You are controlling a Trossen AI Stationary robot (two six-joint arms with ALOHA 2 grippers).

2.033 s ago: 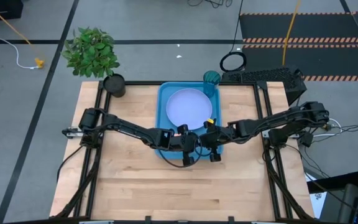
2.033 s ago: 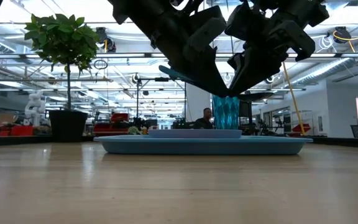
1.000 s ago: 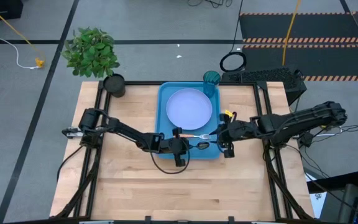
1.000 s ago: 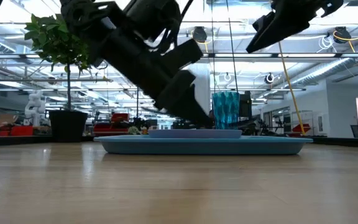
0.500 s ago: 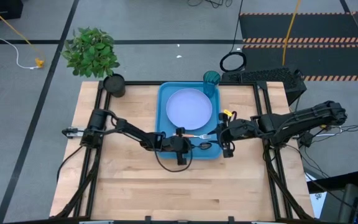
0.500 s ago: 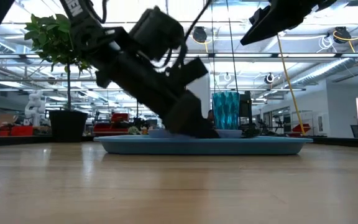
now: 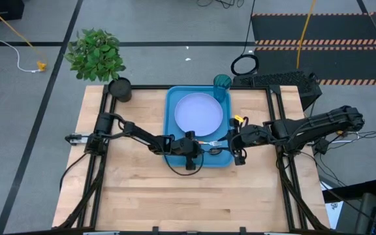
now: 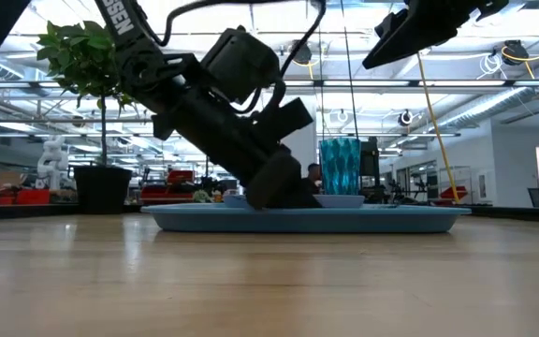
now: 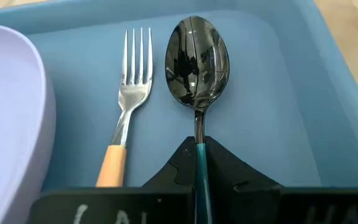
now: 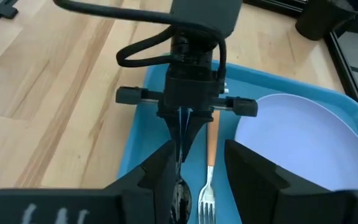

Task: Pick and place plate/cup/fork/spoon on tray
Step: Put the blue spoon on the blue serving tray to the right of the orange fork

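The blue tray [image 7: 172, 124] sits at the table's far middle with the lavender plate [image 7: 199, 112] on its floor and the teal cup [image 7: 222, 83] in its far right corner. The fork [image 9: 128, 106] lies on the tray floor beside the plate, orange handle toward the left arm. My left gripper [image 9: 199, 142] is down in the middle of the tray's near side, shut on the spoon [image 9: 197, 62], which lies parallel to the fork. My right gripper [image 10: 204, 186] hangs open, with nothing between its fingers, above the tray's right rim. My left gripper pinches the spoon's light-blue handle [image 9: 200, 163] between its two fingers. The fingers come from the table's left, slanting down, and lie along the handle. The dark bowl [image 9: 197, 59] points away from the gripper, low at the tray floor; whether it rests there I cannot tell.
A black plant pot [image 7: 119, 88] with a leafy plant [image 7: 96, 53] stands at the far left corner. Dark equipment [image 7: 276, 79] sits past the far right edge. Bare wood [image 7: 188, 196] fills the near half of the table.
My left gripper has come down into the middle of the tray's near side with the spoon, tipping lower, and the spoon now lies beside the fork. The fork, plate and cup have stayed in place.
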